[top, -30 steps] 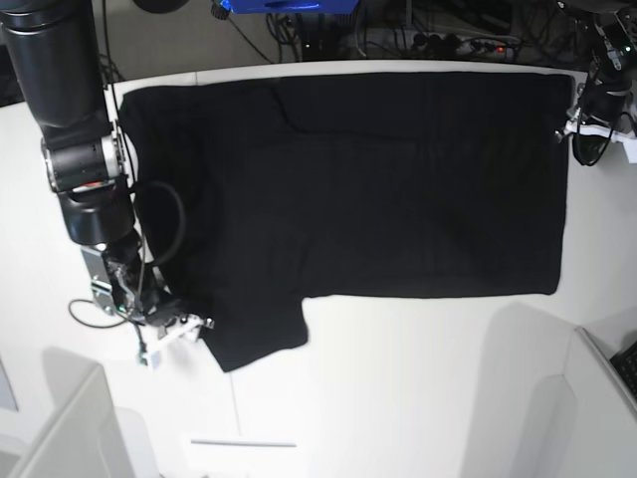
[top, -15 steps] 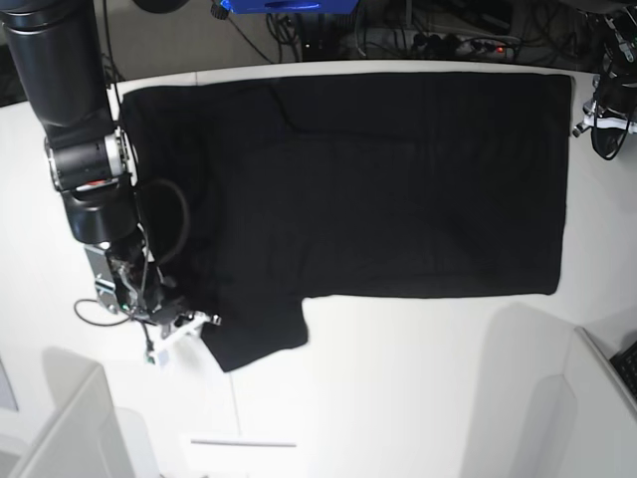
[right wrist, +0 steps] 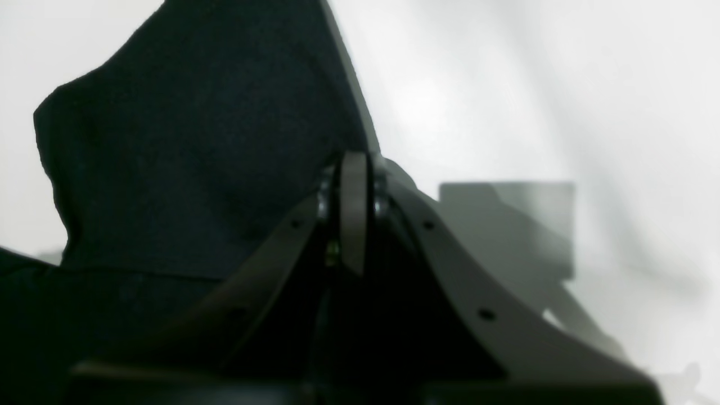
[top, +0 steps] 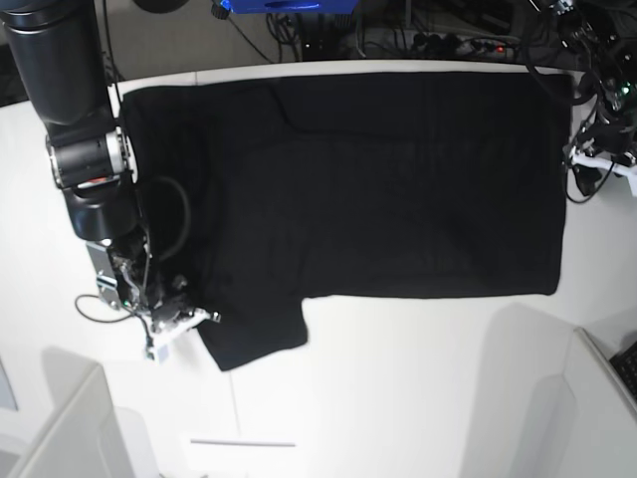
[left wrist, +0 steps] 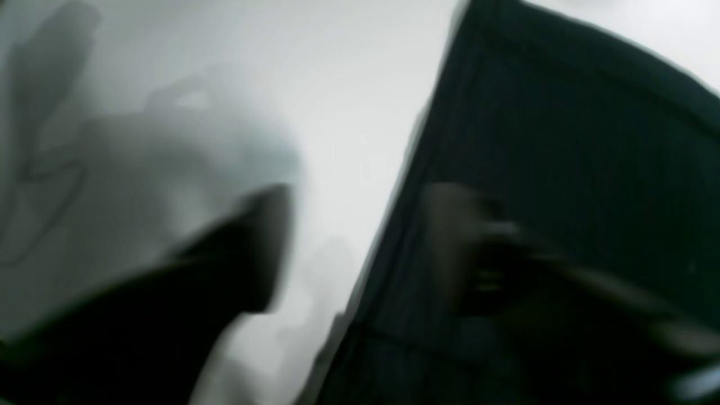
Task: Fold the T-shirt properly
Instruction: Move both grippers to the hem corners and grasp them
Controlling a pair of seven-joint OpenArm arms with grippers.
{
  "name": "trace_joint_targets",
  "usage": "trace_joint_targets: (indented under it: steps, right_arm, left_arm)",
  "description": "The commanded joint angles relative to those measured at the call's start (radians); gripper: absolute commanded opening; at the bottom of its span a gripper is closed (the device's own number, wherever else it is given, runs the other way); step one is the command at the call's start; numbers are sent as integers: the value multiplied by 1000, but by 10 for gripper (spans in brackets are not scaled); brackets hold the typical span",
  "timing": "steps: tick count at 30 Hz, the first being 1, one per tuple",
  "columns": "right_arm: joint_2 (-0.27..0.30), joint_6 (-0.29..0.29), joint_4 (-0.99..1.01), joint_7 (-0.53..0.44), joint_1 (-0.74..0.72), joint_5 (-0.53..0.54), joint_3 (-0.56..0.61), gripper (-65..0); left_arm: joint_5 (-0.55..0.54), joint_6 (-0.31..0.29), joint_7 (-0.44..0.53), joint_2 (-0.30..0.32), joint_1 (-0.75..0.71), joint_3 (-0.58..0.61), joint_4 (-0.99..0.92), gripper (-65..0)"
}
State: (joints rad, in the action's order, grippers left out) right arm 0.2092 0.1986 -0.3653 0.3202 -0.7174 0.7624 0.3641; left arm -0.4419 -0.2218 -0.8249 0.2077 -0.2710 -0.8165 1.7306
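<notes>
Lengthwise, T-shirt [top: 388,179] left-right across table [top: 418,398]

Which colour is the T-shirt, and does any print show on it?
Plain black T-shirt; no print shows. Best seen in the base view.

White table [top: 418,388] — black T-shirt [top: 398,179] flat.

White worktop [top: 398,378]; behind its far edge, tangled cables [top: 438,35] and a blue object [top: 284,5].
</notes>
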Motion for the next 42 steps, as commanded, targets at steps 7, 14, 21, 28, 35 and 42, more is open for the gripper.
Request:
trace_joint_targets:
  steps: [7,14,21,28,35,42]
  right_arm:
    - [8,-9,-8,10,-32,-5,-1,-650]
    - [9,-9,-8,10,-32,-5,0,-650]
    - [12,-9,-8,10,-32,-5,0,-650]
    - [16,-9,-8,10,-32,-5,0,-650]
    - [16,-9,-8,10,-32,-5,0,-650]
    - [17,-9,-8,10,-32,-5,0,-650]
  left_arm:
    - [-2,-1,22,105,203,46,-215,-12]
    - [-2,-1,23,181,384,162,-430,-12]
    - [-2,0,29,229,560,279,-651,-12]
    - [-2,2,108,243,709,392,-863,-12]
    - [-2,5,207,243,790,543,-1030,-12]
    - [-2,5,253,243,817,581,-1101,-13]
